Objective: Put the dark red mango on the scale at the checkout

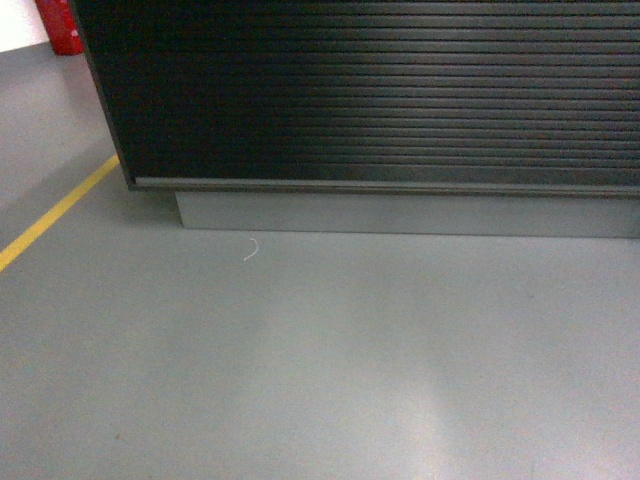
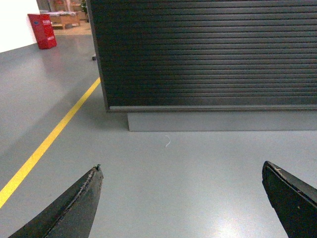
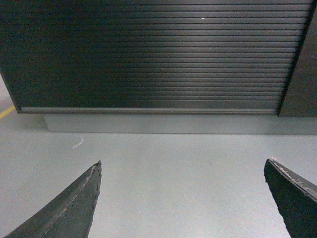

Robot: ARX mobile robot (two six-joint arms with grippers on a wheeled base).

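The checkout (image 1: 380, 90) fills the top of the head view as a dark slatted front panel above a grey plinth (image 1: 400, 213). It also shows in the left wrist view as the checkout (image 2: 208, 54) and in the right wrist view as the checkout (image 3: 148, 54). The dark red mango and the scale are out of view. My left gripper (image 2: 181, 171) hangs over bare grey floor, open, with nothing between its fingers. My right gripper (image 3: 182, 166) is open too and holds nothing. Neither gripper appears in the head view.
A yellow floor line (image 1: 55, 212) runs along the left, the yellow line (image 2: 49, 141) passing the counter's left corner. A red object (image 1: 60, 25) stands far left by a wall. A small white scrap (image 1: 251, 250) lies on the grey floor before the plinth.
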